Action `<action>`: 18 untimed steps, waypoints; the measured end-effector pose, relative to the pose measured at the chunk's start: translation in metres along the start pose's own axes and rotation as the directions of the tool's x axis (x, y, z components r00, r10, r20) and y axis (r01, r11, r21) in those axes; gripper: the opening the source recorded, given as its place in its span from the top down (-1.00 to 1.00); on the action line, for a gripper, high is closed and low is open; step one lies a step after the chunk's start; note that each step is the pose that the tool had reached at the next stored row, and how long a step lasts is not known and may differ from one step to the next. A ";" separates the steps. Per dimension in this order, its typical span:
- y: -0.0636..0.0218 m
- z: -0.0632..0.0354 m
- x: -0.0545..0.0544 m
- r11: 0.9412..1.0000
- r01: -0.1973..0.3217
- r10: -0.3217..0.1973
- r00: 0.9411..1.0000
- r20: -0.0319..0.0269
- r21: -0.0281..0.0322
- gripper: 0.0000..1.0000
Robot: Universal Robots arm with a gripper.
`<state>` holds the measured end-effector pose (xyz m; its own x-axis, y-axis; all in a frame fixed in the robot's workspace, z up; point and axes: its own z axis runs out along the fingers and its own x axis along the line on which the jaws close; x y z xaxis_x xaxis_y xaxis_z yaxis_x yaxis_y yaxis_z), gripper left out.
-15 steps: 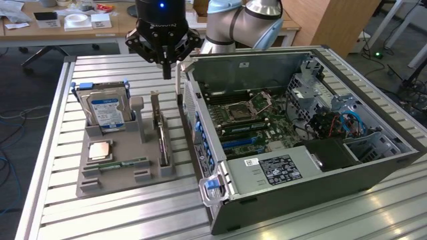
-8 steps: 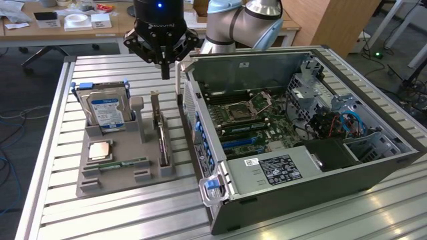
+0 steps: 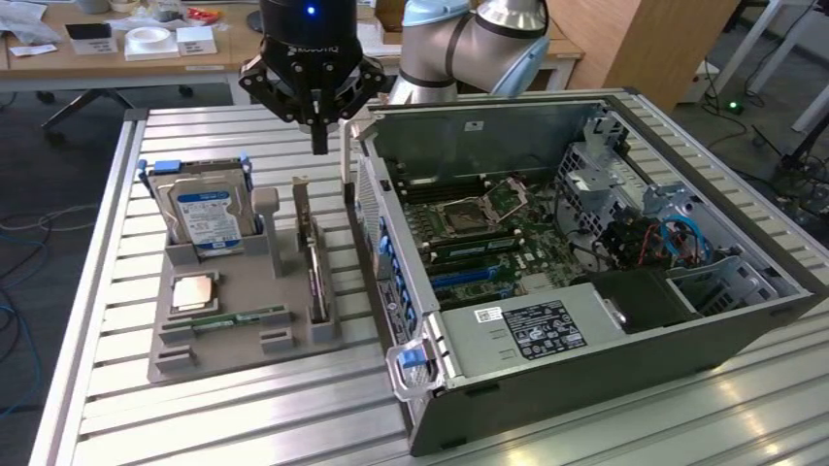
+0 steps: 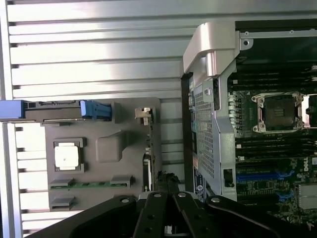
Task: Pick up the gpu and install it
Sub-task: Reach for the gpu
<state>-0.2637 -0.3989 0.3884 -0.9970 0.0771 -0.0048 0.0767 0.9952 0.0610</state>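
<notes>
Closed pincer, straight down, aloft

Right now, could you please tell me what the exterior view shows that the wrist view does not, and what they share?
Exterior view: the robot arm, desks behind it, and the labelled power supply and blue cables inside the case. Wrist view: a straight-down look past the shut tool, showing the tray's layout from above. Both: the grey tray holding the hard drive, processor, memory stick and the gpu on edge, plus the case's processor socket; the tool holds nothing.

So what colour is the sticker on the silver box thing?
Blue and white, on the upright silver hard drive; clearest in the exterior view.
</notes>
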 end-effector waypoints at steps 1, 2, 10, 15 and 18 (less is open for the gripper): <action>0.0000 0.0000 0.000 1.000 -0.001 0.001 1.000 -0.007 0.001 0.79; 0.0001 0.0000 -0.001 1.000 -0.001 0.001 1.000 -0.014 0.001 0.79; -0.0003 0.0004 -0.001 1.000 -0.003 0.003 1.000 -0.022 0.002 0.79; -0.0030 0.0002 -0.001 1.000 -0.003 0.003 1.000 -0.022 0.002 0.79; -0.0031 0.0002 -0.001 1.000 -0.003 0.003 1.000 -0.022 0.002 0.79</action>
<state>-0.2628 -0.4020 0.3880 -0.9967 0.0790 0.0174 0.0799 0.9950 0.0593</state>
